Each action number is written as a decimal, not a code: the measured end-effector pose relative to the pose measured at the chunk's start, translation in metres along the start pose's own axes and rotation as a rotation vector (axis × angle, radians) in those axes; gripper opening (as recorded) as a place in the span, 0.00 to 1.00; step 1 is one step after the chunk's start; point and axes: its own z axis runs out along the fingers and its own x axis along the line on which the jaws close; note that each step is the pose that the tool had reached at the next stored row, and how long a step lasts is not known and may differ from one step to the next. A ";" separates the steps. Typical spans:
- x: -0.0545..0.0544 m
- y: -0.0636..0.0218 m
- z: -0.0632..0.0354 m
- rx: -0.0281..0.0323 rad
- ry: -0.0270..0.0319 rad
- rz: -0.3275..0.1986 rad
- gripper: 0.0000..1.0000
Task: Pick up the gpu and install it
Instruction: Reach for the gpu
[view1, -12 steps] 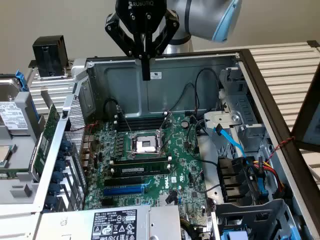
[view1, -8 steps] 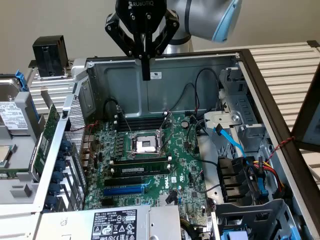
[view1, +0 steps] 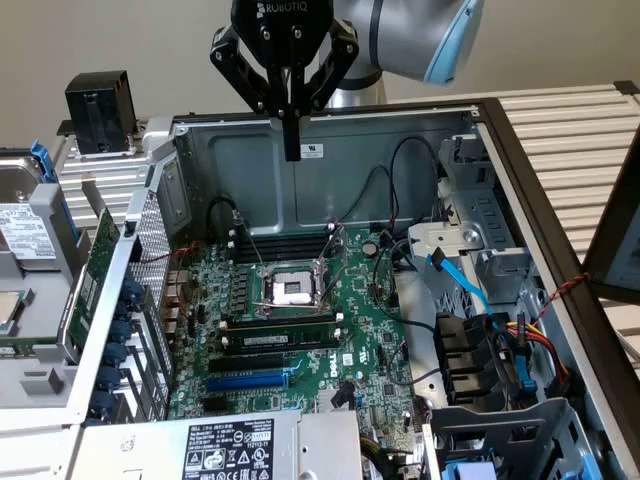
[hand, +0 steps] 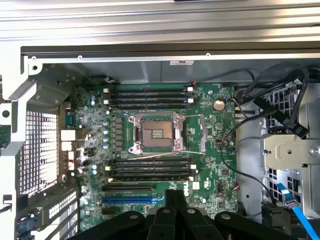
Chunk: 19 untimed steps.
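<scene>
We've got the gripper (view1: 291, 142) hanging over the far wall of the open case (view1: 400, 150), fingers pinched together with nothing between them. The gpu (view1: 88, 285) looks to be the green card standing on edge just outside the case's perforated wall, at the exterior view's left, well apart from the gripper. The motherboard (view1: 370, 330) lies flat inside, with its blue slot (view1: 245, 380) toward the power supply (view1: 200, 445) edge.

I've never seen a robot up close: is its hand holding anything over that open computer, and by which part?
Nothing is held. The hand is shut with nothing in it, hanging above the open computer case.
</scene>
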 end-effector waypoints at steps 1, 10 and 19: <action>0.000 0.0000 0.0000 0.0000 0.0000 0.000 0.11; 0.024 -0.0017 -0.0004 0.0000 -0.0001 0.000 0.11; 0.064 -0.0045 -0.0011 -0.0034 0.0002 0.000 0.11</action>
